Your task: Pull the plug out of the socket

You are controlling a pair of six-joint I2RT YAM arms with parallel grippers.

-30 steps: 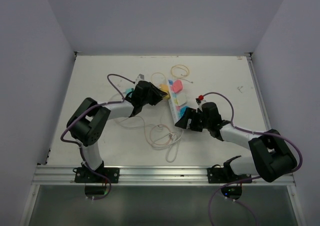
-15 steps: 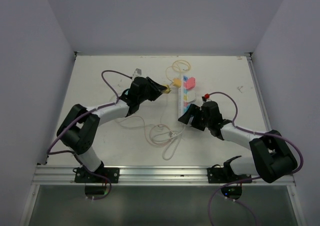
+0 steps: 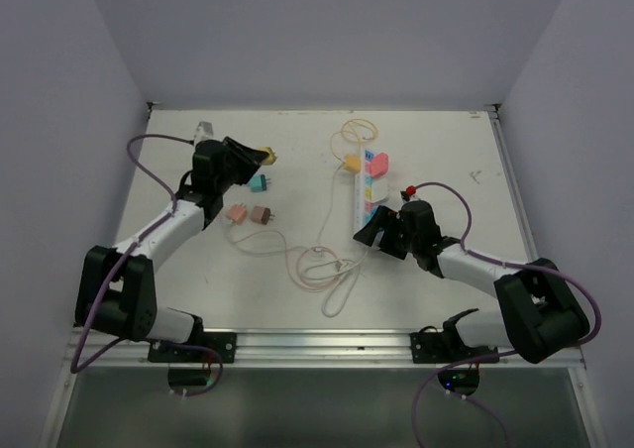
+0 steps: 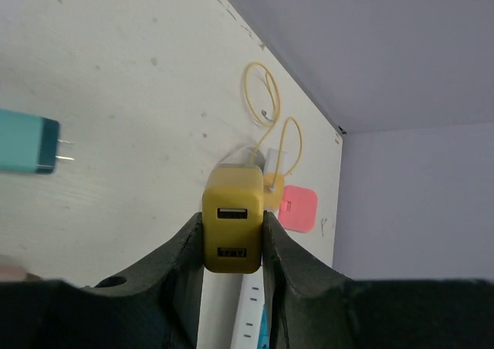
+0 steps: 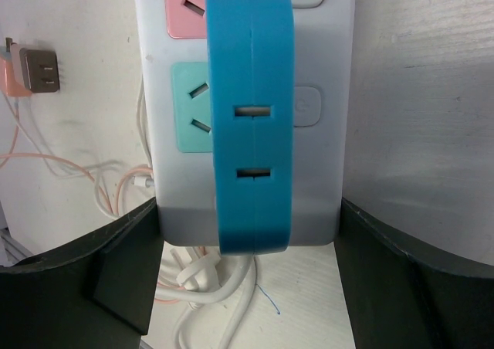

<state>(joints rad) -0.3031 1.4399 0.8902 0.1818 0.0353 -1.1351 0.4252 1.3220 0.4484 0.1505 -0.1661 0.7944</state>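
The socket (image 3: 365, 195) is a long white power strip lying on the table right of centre. A pink plug (image 3: 378, 162), a yellow-orange plug (image 3: 350, 163) and a blue plug (image 5: 251, 94) sit on it. My right gripper (image 3: 369, 230) straddles its near end (image 5: 316, 171), with both fingers against its sides. My left gripper (image 3: 258, 156) is at the far left, away from the strip. It is shut on a yellow USB charger plug (image 4: 231, 245), which is held free above the table.
Loose plugs lie on the left: teal (image 3: 260, 182), pink (image 3: 238, 213) and brown (image 3: 262, 214). A thin pale cable (image 3: 322, 270) and the strip's white cord (image 5: 231, 287) coil at centre front. A yellow cable loop (image 3: 359, 132) lies at the back.
My left gripper has carried the yellow plug off the strip, leftward and back. The strip has swung straighter in the right gripper's hold. The loose plugs are now uncovered.
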